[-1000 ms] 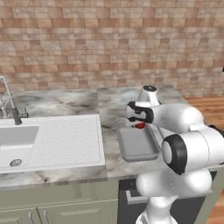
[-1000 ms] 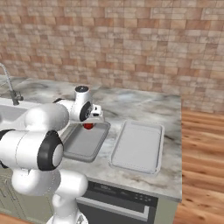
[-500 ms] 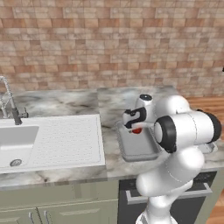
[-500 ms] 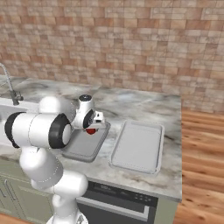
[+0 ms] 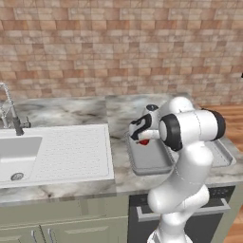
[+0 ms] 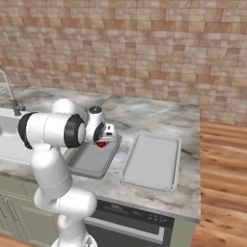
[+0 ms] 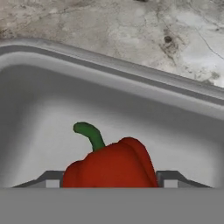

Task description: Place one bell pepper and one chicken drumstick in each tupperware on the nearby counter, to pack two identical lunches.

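**Pepper at the narrow tupperware**

Your end effector (image 7: pixel 112 183) is over the narrower tupperware (image 5: pixel 149 159), near its far end, with a red pepper (image 7: pixel 109 164) sitting between the two fingertips (image 7: pixel 48 180). In the hand view the tips flank the pepper on either side, green stem up, with the container's grey floor and rounded rim behind it and marbled counter (image 7: pixel 131 30) beyond. You can see the pepper as a red spot below the hand in both base views (image 6: pixel 101 144), inside the tupperware's outline. I cannot tell whether the fingers are pressing on the pepper or standing just clear of it. The wider, shallower tupperware (image 6: pixel 150 161) lies just beside the narrow one, toward the counter's free end. The sink (image 5: pixel 19 156) and tap (image 5: pixel 12 109) are well apart, on the other side.
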